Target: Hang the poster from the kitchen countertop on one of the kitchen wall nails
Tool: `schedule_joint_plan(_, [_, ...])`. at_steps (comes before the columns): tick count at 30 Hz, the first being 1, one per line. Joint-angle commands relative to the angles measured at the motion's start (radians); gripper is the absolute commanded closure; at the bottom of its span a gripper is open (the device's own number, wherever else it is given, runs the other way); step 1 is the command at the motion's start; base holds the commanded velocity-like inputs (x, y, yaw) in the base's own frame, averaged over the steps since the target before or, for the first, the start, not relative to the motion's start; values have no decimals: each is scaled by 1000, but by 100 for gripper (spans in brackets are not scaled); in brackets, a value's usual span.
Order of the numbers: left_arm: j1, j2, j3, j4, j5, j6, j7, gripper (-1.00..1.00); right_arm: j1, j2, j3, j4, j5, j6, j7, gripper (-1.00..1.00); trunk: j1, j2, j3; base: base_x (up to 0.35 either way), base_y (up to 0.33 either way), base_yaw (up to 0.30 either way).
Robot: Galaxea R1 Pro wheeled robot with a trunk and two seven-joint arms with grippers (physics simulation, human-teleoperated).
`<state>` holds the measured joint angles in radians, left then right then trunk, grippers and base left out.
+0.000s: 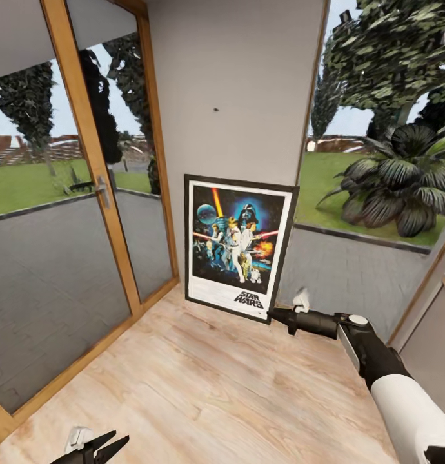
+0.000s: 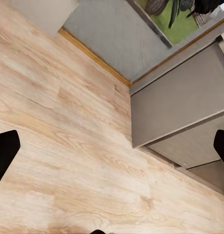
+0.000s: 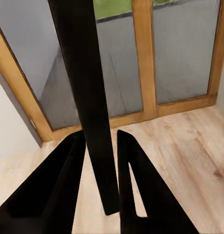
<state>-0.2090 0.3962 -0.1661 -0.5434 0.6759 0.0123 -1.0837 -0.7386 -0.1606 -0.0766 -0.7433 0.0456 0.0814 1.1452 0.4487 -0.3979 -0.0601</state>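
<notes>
Looking down from the head: poster (image 1: 238,247) upright, tilted slightly, in front of the grey wall section (image 1: 235,84) between the wood-framed glass door (image 1: 87,161) and the window (image 1: 384,129), its lower right corner caught at the tip of the right gripper (image 1: 274,315), lower edge close over the wooden floor (image 1: 203,386); touching the floor or not, cannot tell. Small dark nail (image 1: 216,110) high on the wall, well above the poster's top edge and well apart from the right jaws. Left gripper (image 1: 98,448) low at the near edge, well apart from the poster, its two black fingers spread in a V, nothing between them. Along the left wrist: fingertips (image 2: 6,152) far out to either side, released, with bare wooden floor (image 2: 68,122) between them and a grey cabinet (image 2: 175,102) ahead of the jaws. Along the right wrist: black edge of the poster (image 3: 87,97) running straight out from between the two fingers (image 3: 136,190), seen edge-on, jaws clenched close on both of its faces; beyond them, the wood-framed glass door (image 3: 141,58) and floor (image 3: 185,141).
</notes>
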Motion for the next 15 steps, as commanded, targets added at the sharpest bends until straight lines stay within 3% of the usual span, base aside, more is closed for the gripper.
schedule_joint_plan(1, [-1,2,-7,0,10,1,-1,-100,-1,8,-4,-93,8,93,3,100,1,-2,-2,326,139,0])
schedule_joint_plan(5, [-1,2,-7,0,10,1,-1,-100,-1,12,-5,-230,9,191,0,100,1,-2,-2,308,135,0])
schedule_joint_plan(11, [-1,1,-7,0,9,-1,-2,-100,-4,14,-5,-273,9,225,-12,100,1,-2,-2,101,45,0])
schedule_joint_plan(15, [-1,2,-7,0,8,-1,-2,-100,-9,15,-5,-284,8,292,-86,100,1,-2,-2,15,7,0])
